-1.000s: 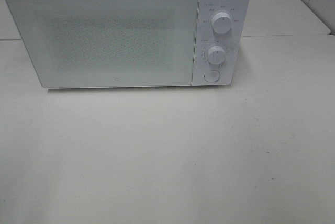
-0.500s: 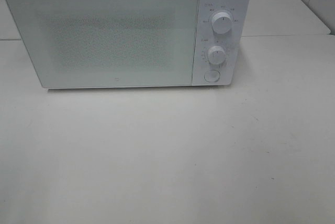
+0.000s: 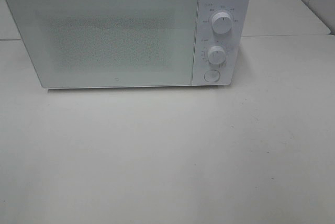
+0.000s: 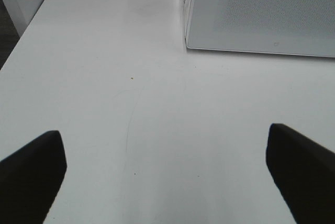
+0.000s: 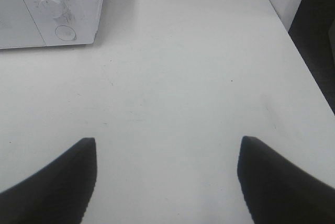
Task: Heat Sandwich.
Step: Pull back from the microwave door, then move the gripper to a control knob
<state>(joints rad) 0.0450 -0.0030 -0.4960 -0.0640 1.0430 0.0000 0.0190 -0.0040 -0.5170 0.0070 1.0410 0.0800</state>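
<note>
A white microwave (image 3: 125, 30) stands at the back of the white table (image 3: 167, 150) with its door shut; two dials (image 3: 222, 23) and a round button (image 3: 211, 75) are on its right panel. It also shows in the left wrist view (image 4: 261, 14) and the right wrist view (image 5: 49, 9). The sandwich is out of view. My left gripper (image 4: 167, 177) is open and empty over the table's left side. My right gripper (image 5: 167, 177) is open and empty over the right side. Neither gripper shows in the exterior high view.
The table's left edge (image 4: 21, 41) and right edge (image 5: 298, 41) drop off to dark floor. A seam between table tops (image 3: 282, 36) runs behind the microwave's right side.
</note>
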